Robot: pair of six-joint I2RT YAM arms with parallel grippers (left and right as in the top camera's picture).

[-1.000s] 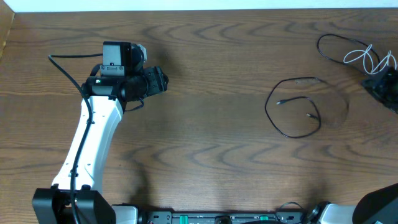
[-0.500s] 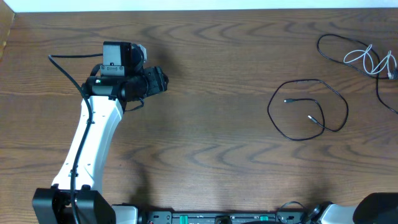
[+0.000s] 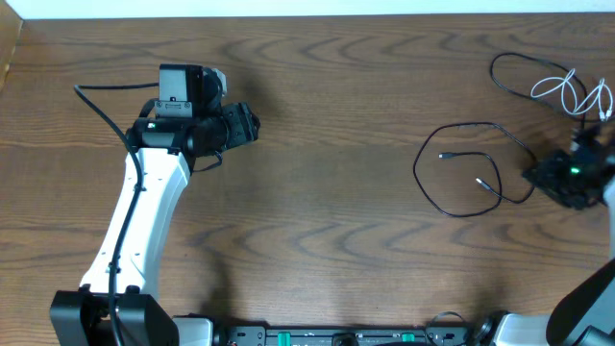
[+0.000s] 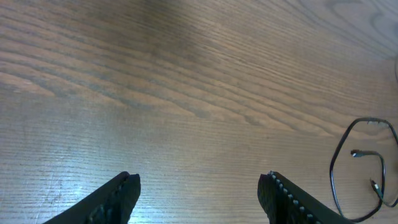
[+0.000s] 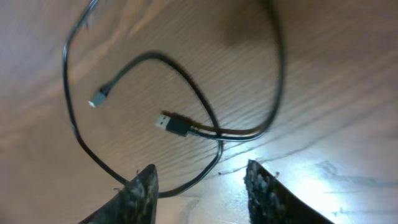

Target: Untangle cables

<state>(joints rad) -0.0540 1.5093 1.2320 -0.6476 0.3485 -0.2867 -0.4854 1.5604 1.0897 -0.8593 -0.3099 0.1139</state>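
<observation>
The right pincer (image 5: 199, 186) hangs low over the bench (image 3: 327, 211) with its fingers partly apart and nothing between them. Just ahead of its tips lies a looped black cable (image 5: 186, 127), flat on the wood. The cable's larger plug sits almost straight in front of the gap, and its small plug lies further ahead and to the left. One strand passes close by the left fingertip; whether it touches cannot be told. Off to the pincer's side, toward the far edge, a white cable (image 3: 567, 88) lies coiled against a second black cable (image 3: 493, 69). The left pincer (image 4: 199, 186) is wide and empty, and the looped cable lies well ahead to its right.
</observation>
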